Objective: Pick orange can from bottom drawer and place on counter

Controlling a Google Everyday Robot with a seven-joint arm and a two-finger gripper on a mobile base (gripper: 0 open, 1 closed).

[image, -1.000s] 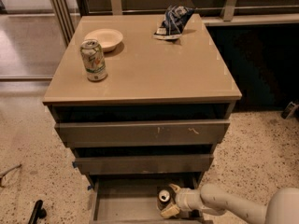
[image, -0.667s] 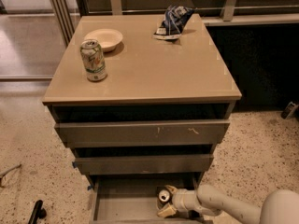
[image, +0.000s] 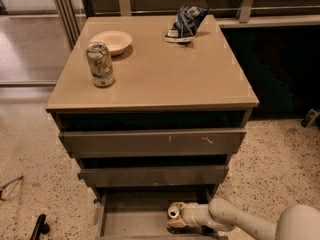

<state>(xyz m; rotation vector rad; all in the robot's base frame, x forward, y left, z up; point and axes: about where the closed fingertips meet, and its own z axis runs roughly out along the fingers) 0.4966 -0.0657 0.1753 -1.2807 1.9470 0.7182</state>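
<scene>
The bottom drawer [image: 125, 219] is pulled open at the foot of the cabinet, showing its shallow grey interior. The orange can [image: 173, 213] stands upright in the drawer's right part, with its silver top and tab hole facing up. My gripper [image: 175, 218] reaches in from the lower right on a white arm and is closed around the can, low inside the drawer. The counter [image: 165, 74] is the glossy tan top of the cabinet, well above the gripper.
A pale green-and-white can [image: 100, 64] and a cream bowl [image: 111, 41] stand on the counter's left. A dark blue crumpled bag [image: 185, 23] lies at the back. The two upper drawers [image: 152, 143] jut out above the open bottom drawer. Speckled floor surrounds the cabinet.
My gripper and the orange can have shifted very slightly to the left inside the drawer. Nothing on the counter has moved.
</scene>
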